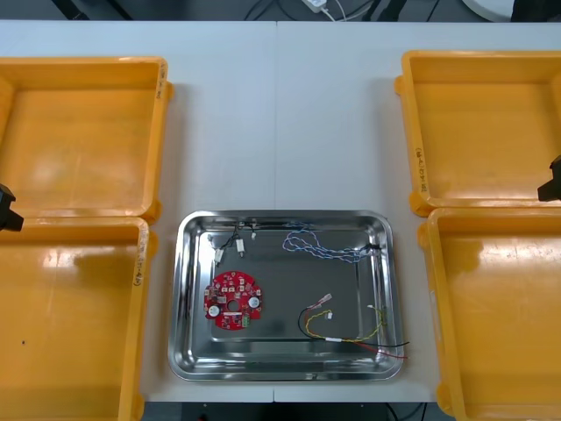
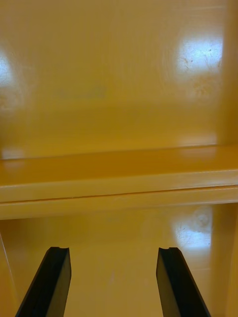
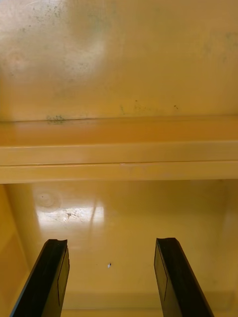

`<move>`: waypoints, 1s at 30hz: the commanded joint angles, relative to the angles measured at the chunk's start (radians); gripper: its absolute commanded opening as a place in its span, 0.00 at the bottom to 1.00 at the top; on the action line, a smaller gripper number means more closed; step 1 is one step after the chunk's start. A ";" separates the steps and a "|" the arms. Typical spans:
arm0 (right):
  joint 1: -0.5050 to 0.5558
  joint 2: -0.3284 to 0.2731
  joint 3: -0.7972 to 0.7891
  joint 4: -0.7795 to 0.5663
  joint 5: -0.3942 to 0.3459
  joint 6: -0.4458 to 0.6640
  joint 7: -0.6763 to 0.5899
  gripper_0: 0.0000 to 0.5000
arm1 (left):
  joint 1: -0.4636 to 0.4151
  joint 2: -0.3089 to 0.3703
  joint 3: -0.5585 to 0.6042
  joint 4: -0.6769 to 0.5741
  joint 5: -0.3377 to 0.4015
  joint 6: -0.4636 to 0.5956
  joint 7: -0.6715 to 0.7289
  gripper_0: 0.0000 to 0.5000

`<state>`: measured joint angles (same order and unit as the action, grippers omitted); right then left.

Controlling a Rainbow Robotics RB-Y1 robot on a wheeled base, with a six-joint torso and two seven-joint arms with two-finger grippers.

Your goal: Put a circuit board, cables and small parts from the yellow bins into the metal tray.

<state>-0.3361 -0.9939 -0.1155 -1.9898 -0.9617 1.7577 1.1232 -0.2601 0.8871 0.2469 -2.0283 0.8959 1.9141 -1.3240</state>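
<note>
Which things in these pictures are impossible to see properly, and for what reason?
1. Front view: the small metal parts in the metal tray are too small to count or identify.
2. Front view: the left pincer and right pincer are cut off by the side edges.
3. Front view: the yellow bins lose their outer parts to the same edges.

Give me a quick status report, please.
Left gripper open, right gripper open, both over yellow bins. Circuit board, cables in metal tray. Nothing blocking.

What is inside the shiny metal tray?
Round red circuit board, twisted blue and white cable, red and yellow cable, black cable, small metal parts. Only the metal tray's floor beneath them is hidden. Left gripper and right gripper hover open over yellow bins.
</note>
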 commanded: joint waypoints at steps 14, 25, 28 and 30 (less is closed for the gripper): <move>0.006 -0.049 -0.035 -0.009 0.003 -0.007 -0.002 1.00 | 0.013 0.049 0.032 -0.010 0.008 0.006 -0.075 1.00; 0.006 -0.049 -0.035 -0.009 0.003 -0.007 -0.002 1.00 | 0.013 0.049 0.032 -0.010 0.008 0.006 -0.075 1.00; 0.006 -0.049 -0.035 -0.009 0.003 -0.007 -0.002 1.00 | 0.013 0.049 0.032 -0.010 0.008 0.006 -0.075 1.00; 0.006 -0.049 -0.035 -0.009 0.003 -0.007 -0.002 1.00 | 0.013 0.049 0.032 -0.010 0.008 0.006 -0.075 1.00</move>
<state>-0.3361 -0.9939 -0.1155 -1.9898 -0.9617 1.7577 1.1232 -0.2601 0.8871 0.2469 -2.0283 0.8959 1.9141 -1.3240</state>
